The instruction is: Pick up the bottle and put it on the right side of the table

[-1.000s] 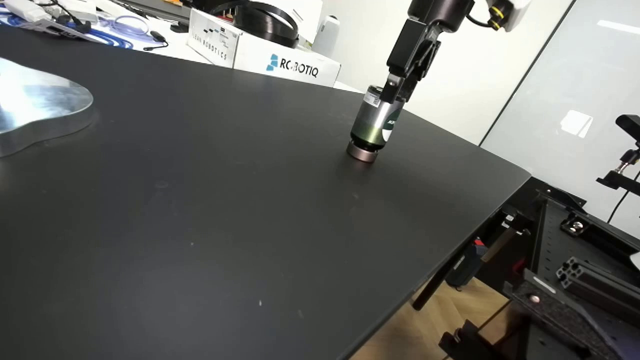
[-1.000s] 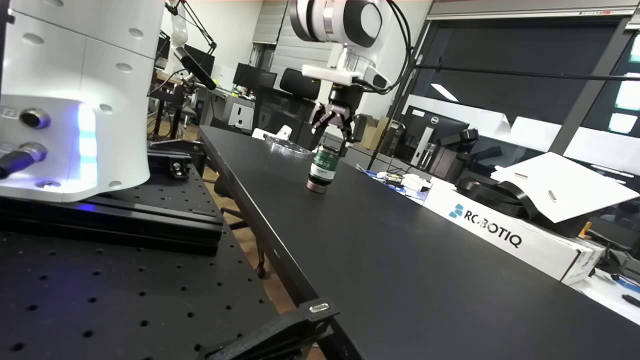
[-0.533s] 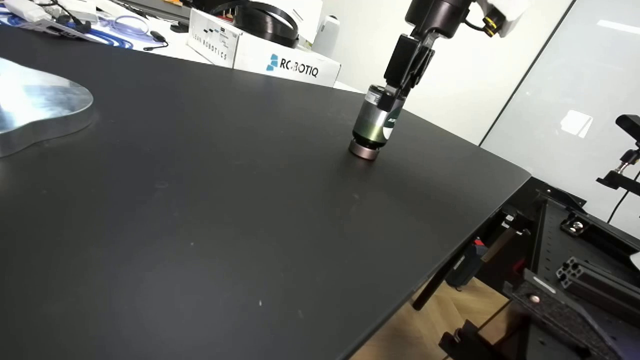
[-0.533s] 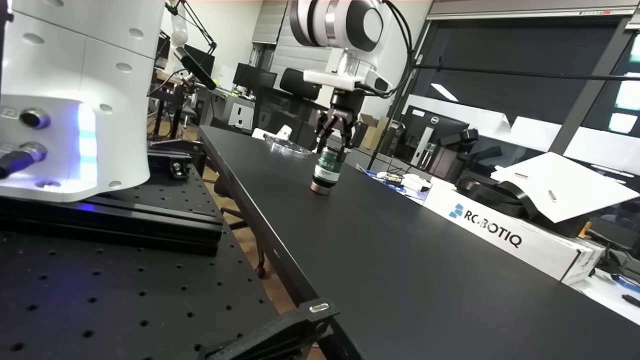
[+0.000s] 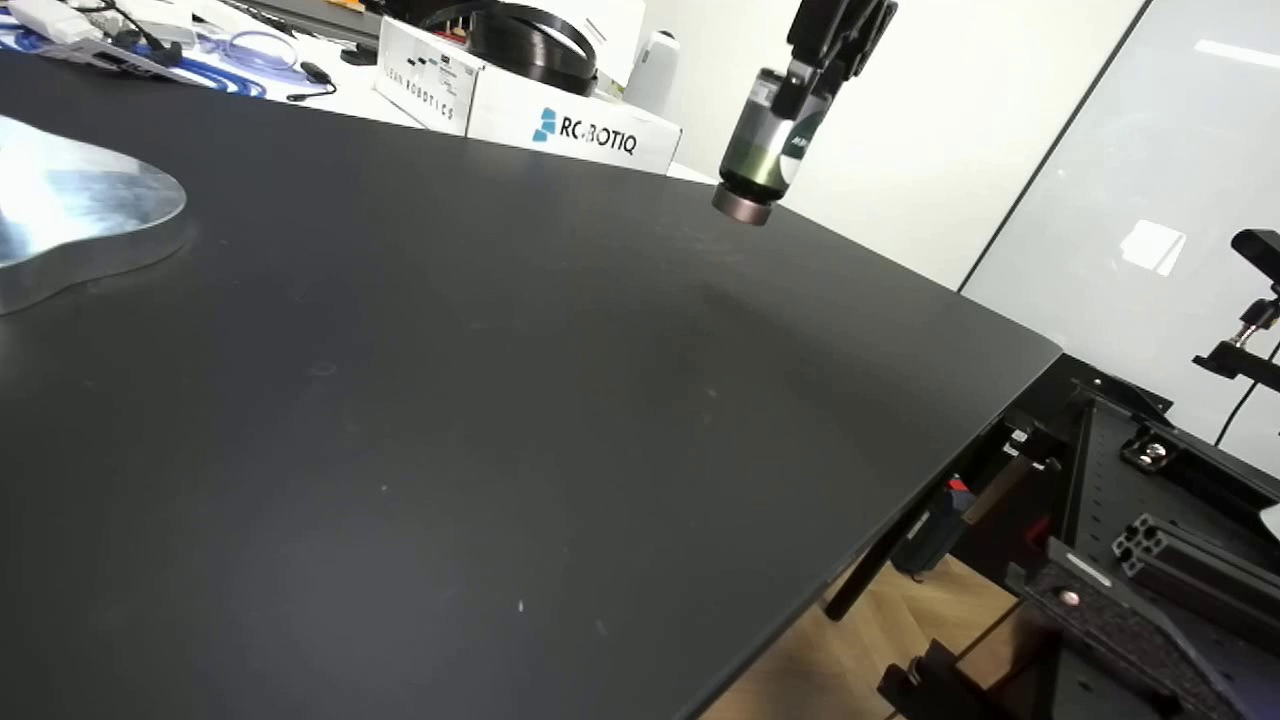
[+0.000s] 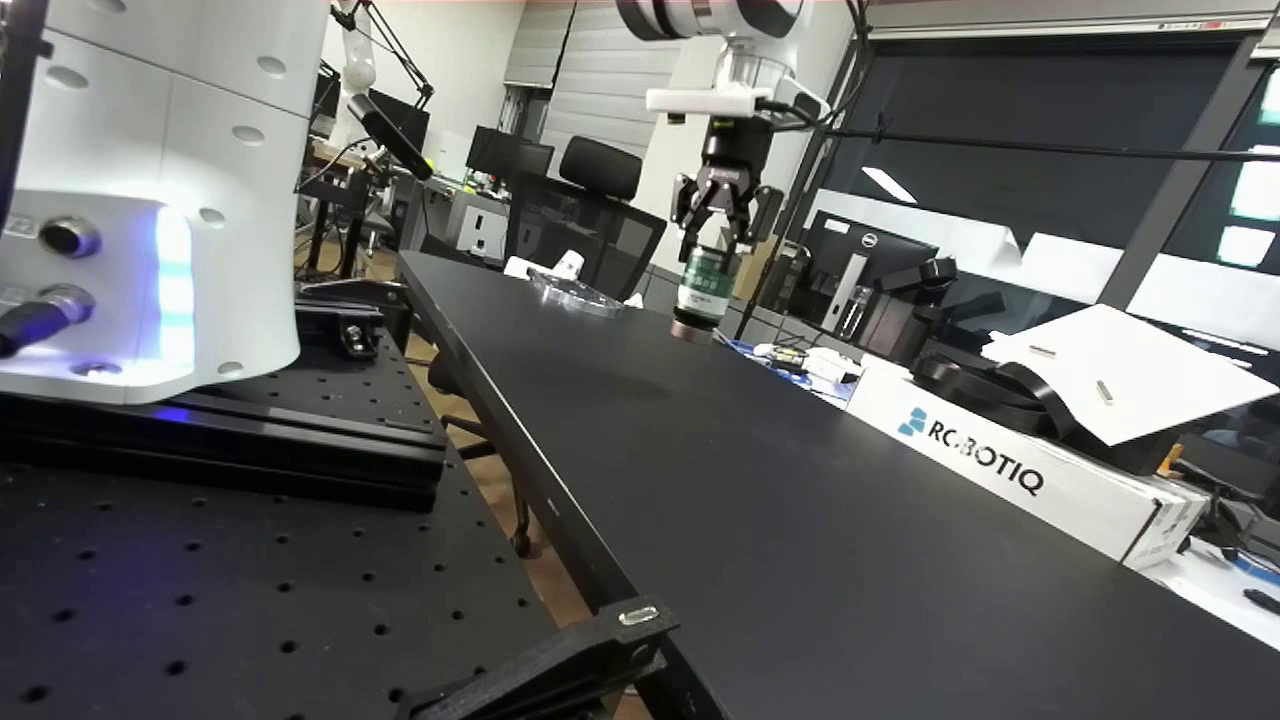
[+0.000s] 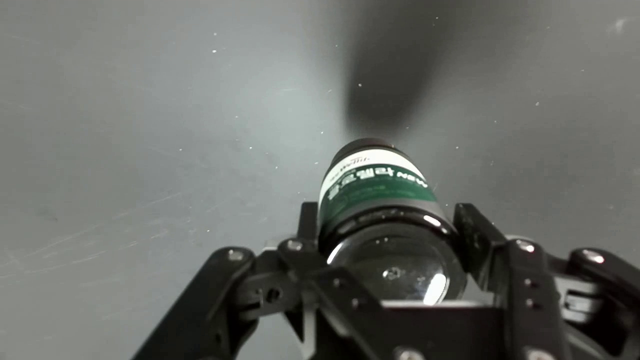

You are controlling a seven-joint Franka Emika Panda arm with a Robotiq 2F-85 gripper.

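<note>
The bottle (image 5: pixel 768 150) hangs upside down, cap lowermost, in the air above the black table (image 5: pixel 450 420). It has a green and silvery label and a brownish metallic cap. My gripper (image 6: pixel 712 250) is shut on the bottle's base end, one finger on either side of it. In the wrist view the round dark bottom of the bottle (image 7: pixel 380 190) faces the camera between the fingers (image 7: pixel 475 230), and its cap end points away, mostly hidden. Both exterior views show a gap between cap and tabletop. The bottle leans slightly in both.
A shiny silver round-edged plate (image 5: pixel 85 205) lies on the table. A white Robotiq box (image 6: pixel 960 450) stands along the far edge, black things on top. The white robot base (image 6: pixel 150 250) sits on a perforated bench (image 6: pixel 250 590) beside the table, with a black clamp (image 6: pixel 560 665).
The bottle has risen from the tabletop in my gripper and shifted toward the far edge. The fingers closed on it between one second and half a second ago.
</note>
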